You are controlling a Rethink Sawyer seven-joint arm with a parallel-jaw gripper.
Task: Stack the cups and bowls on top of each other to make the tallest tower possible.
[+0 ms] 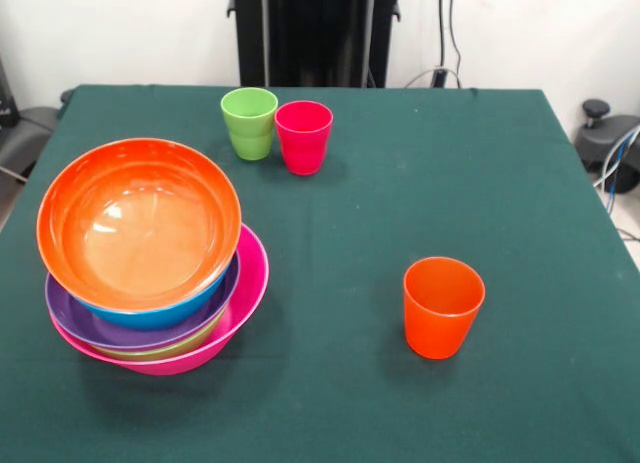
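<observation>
A tower of nested bowls stands at the left of the green table in the front view. Its base is the pink bowl [245,293]. Above it show a sliver of green bowl [165,349], the purple bowl [75,321] and the blue bowl [165,311]. The orange bowl [140,223] sits on top, tilted toward the camera and empty. A green cup [249,123] and a red cup [303,136] stand upright side by side at the far middle. An orange cup [442,306] stands alone at the near right. No gripper shows in this view.
The robot's black pedestal [315,33] rises behind the table's far edge. Cables and a black stand [610,143] lie off the table's right side. Dark green cloth [420,183] covers the table.
</observation>
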